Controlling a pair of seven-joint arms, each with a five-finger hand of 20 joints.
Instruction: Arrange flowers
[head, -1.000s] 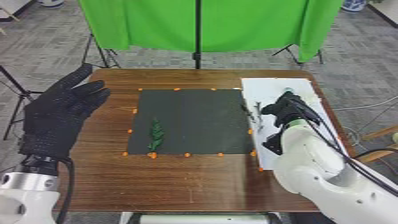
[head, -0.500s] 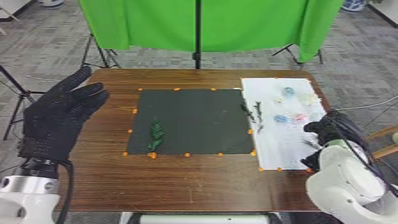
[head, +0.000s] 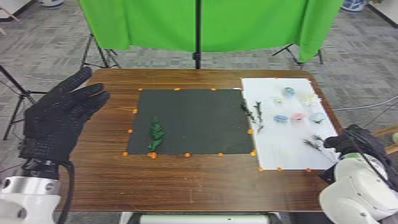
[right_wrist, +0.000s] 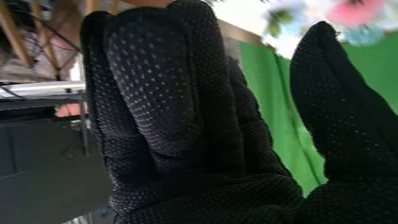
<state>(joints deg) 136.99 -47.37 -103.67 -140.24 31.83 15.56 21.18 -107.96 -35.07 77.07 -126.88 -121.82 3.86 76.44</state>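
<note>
1. Green sprig: on the black mat, near-left part, stem end toward the mat's near edge. Looks deliberately set; probably first greenery of the arrangement, leaving room beside it for blooms.

2. Orange markers round the mat's border. Likely hold it flat and fix the working area.

3. White sheet along the mat's right side. Reads as a supply area, pale so stock stands out, on the right arm's side for easy picking.

4. Dark stems on the sheet, close by the mat's right edge. Feathery sprig farther right, about level with the mat's near edge; thin, may slip or roll at a pinch.

5. Pink bloom, blue bloom, cream bloom: well right of the mat, spaced apart, presumably so fingers can take one without crushing another.

6. Robot's right hand: right of the mat, past the sheet's near-right side. Fingers straight, pressed together, thumb apart, pinching nothing. Suits a next pick; thumb must close gently.

7. Robot's left hand: left of the mat, raised, fingers extended, empty. Presumably parked, keeping the mat free for the right arm.
</note>
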